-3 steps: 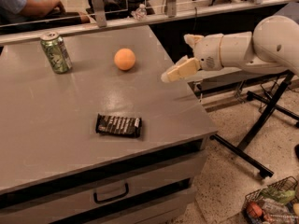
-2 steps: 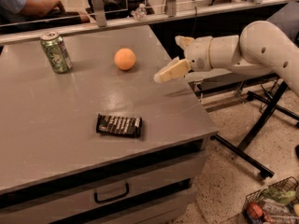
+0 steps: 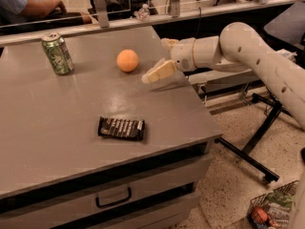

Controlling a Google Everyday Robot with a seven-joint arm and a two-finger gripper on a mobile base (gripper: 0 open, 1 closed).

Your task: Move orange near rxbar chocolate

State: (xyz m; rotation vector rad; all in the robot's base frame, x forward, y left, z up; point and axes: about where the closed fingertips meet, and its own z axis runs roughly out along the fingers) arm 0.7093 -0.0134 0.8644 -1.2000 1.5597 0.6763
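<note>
The orange (image 3: 127, 60) rests on the grey table (image 3: 57, 113), towards the back. The rxbar chocolate (image 3: 121, 128), a dark wrapper with white lettering, lies flat nearer the table's front, well apart from the orange. My gripper (image 3: 155, 61) hangs just above the table to the right of the orange, a short gap away, not touching it. Its two pale fingers (image 3: 159, 71) stand apart, open and empty. The white arm reaches in from the right.
A green can (image 3: 57, 53) stands at the table's back left. A rail with a small bottle (image 3: 143, 12) runs behind the table, and a person's arm (image 3: 33, 6) rests there. A black stand's legs (image 3: 257, 142) and a wire basket (image 3: 271, 208) are on the floor at right.
My arm and gripper have moved left over the table's right edge, closer to the orange. The orange, bar and can have not moved.
</note>
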